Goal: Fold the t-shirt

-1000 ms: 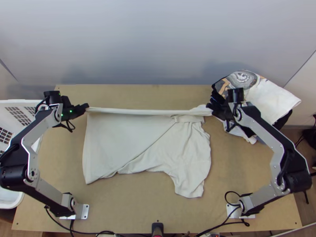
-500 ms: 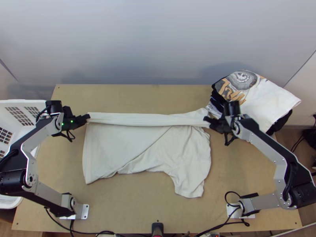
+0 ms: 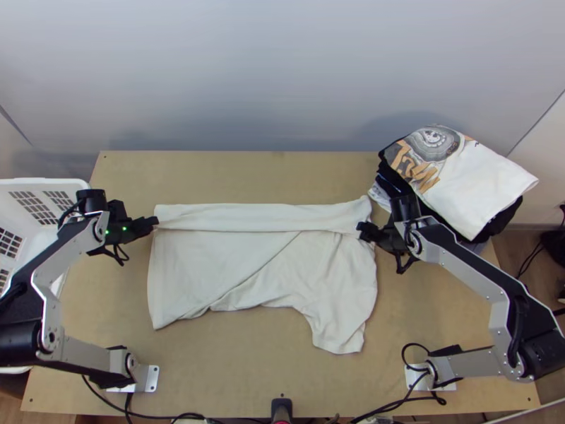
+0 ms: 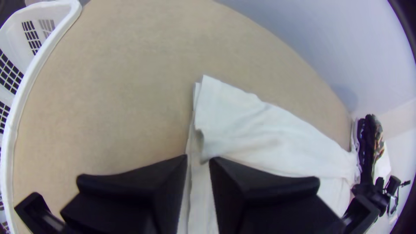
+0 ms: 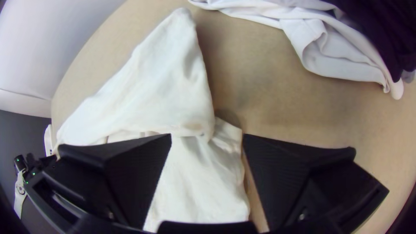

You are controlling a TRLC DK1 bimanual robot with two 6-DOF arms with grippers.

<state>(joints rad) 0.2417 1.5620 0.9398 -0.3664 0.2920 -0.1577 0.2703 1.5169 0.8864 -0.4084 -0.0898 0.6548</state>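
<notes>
From where I stand, the cream t-shirt [image 3: 261, 261] lies on the light wooden desk [image 3: 282, 381], to the left of the clothes pile [image 3: 470, 177] and a little nearer the arms' bases than it. It's partly folded: a long strip [image 3: 261, 218] is turned over along its far side, and a slanting edge runs across the body beneath. On the half closer to the pile, a rounded lobe [image 3: 340, 321] sticks out toward the near side, slightly rumpled.

The left pincer [image 4: 199, 158] is at the end of the strip farther from the pile, its tips a narrow way apart, with the cloth's edge showing in the gap; I'd call it released. The right pincer [image 5: 207, 135] is at the strip's other end, between the shirt and the pile, spread wide and clamping nothing, with cloth lying beneath it.

I take this to be the side-folding step, with that far strip laid down and let go at both ends. What's wanted next, I'd say, is for both pincers to lift clear without dragging the strip, perhaps after a light smoothing. Then that lobe needs tucking in so the outline comes out square, before the shirt is doubled up lengthwise. Lift carelessly and a tip could snag the loose flap and undo it.
</notes>
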